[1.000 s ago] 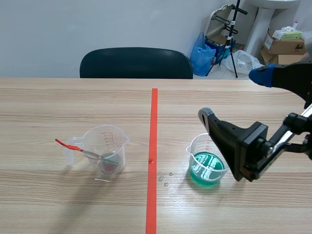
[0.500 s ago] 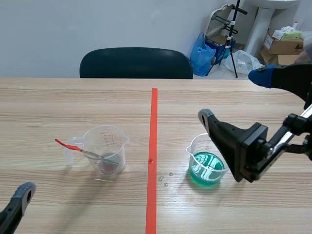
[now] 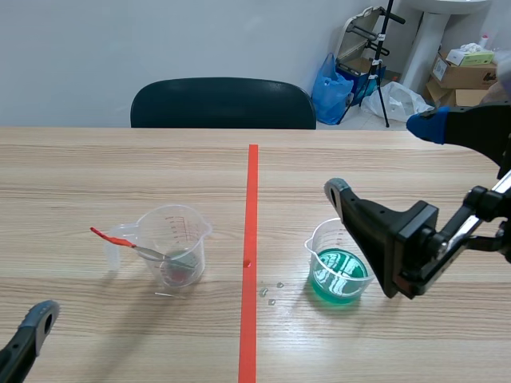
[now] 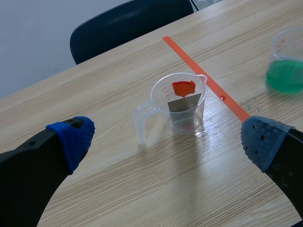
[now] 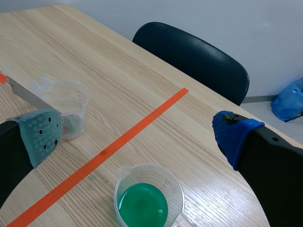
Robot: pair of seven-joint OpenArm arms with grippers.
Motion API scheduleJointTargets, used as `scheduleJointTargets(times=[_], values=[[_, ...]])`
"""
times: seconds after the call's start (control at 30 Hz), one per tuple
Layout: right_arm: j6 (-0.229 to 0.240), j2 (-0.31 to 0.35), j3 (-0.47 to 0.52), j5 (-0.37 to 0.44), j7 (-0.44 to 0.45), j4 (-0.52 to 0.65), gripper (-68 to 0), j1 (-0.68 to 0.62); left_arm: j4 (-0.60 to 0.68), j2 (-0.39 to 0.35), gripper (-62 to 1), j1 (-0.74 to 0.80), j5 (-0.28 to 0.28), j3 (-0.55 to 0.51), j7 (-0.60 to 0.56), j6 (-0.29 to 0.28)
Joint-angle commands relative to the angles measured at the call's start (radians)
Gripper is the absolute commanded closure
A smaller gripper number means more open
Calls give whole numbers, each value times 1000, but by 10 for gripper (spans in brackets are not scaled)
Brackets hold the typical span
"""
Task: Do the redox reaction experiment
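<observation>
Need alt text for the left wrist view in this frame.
A clear measuring cup holding a red-tipped metal strip stands on the wooden table ahead of the open left pincer. Past an orange tape line sits a beaker of green liquid.

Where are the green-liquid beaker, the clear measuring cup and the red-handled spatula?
green-liquid beaker (image 5: pixel 143 204): right wrist view, on the liquid.
clear measuring cup (image 4: pixel 138 124): left wrist view, on its handle.
red-handled spatula (image 4: pixel 183 87): left wrist view, on its red handle.
</observation>
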Motion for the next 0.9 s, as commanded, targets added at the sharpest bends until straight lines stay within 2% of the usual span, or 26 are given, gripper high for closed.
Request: scheduleJointTargets(times=[0.0,0.63,0.87], values=[[0,8,2,14,12,11,-679,9,1,2,-623,7,-3,-3,-12,1],[0,8,2,14,12,11,-679,9,1,1,-623,2,-3,-3,-13,1],[0,8,2,14,12,11,-679,9,1,-51,-623,2,-4,21,-12,2]])
